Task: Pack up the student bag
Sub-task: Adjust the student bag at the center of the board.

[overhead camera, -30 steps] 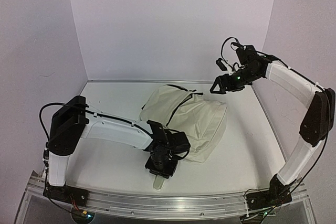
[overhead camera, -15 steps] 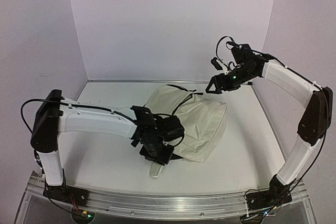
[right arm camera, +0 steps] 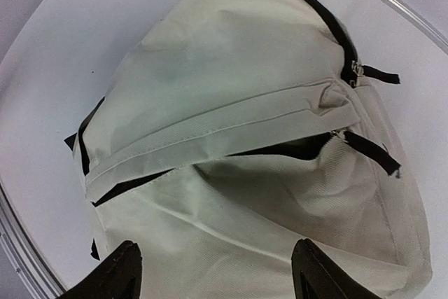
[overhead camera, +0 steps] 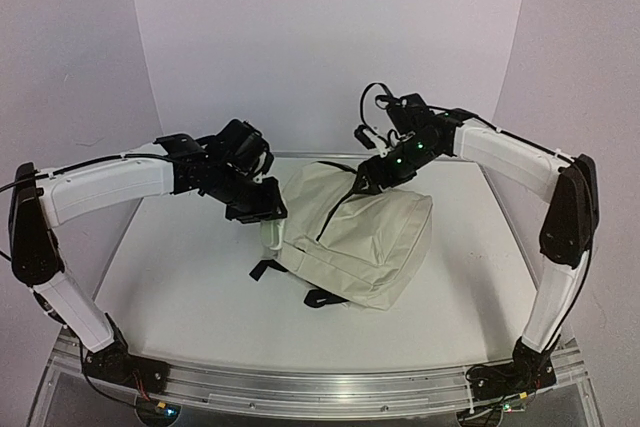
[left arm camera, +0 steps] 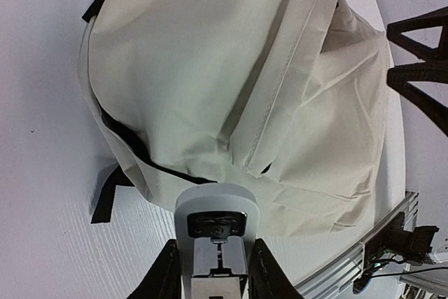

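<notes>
Swung up from the bag's near side, the left arm now reaches in from the far left. Its left fingers (overhead camera: 270,234) hang at the left edge of the student bag (overhead camera: 370,237); whether they are together or apart I cannot tell. The right arm has dropped toward the bag's far end, right fingers (overhead camera: 372,175) spread wide above the fabric, holding nothing. One bag lies flat mid-bench, rather to the right. Two black strap ends (overhead camera: 262,269) poke out at its near-left side. The bench (overhead camera: 170,287) has open room on the left and along the near edge.
</notes>
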You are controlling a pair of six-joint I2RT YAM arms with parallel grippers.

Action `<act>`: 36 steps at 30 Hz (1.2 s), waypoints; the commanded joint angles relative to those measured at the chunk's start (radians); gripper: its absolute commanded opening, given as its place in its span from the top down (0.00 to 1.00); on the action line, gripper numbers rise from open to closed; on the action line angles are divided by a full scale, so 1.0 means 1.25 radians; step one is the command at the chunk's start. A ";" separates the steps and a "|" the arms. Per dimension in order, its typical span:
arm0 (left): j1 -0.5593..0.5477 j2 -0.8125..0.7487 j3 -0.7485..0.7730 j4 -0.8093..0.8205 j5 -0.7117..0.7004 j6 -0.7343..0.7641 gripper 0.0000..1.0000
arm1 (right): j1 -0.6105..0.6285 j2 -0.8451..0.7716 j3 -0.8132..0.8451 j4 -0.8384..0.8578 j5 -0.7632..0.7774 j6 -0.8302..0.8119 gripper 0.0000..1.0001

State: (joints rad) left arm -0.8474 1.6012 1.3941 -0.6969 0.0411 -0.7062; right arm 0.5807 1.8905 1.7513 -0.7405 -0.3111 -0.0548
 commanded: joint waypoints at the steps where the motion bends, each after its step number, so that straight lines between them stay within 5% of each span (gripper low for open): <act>1: 0.023 -0.019 0.001 0.066 0.034 0.002 0.91 | 0.026 0.051 0.056 0.019 0.064 0.030 0.34; 9: 0.039 -0.021 -0.002 0.079 0.032 0.001 0.92 | 0.069 0.145 0.108 0.022 0.110 0.031 0.37; 17: 0.046 -0.021 -0.008 0.084 0.030 0.010 0.91 | 0.115 0.150 0.065 0.017 0.133 -0.016 0.24; 30: 0.065 0.012 0.008 0.092 0.054 0.026 0.92 | 0.128 -0.065 -0.289 0.003 0.215 -0.296 0.19; 36: 0.068 0.032 0.020 0.101 0.064 0.033 0.92 | 0.019 -0.121 -0.313 0.005 0.287 -0.396 0.19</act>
State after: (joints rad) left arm -0.7690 1.6262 1.3849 -0.6244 0.1034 -0.6885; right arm 0.7119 1.7688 1.3672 -0.6292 -0.0772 -0.4250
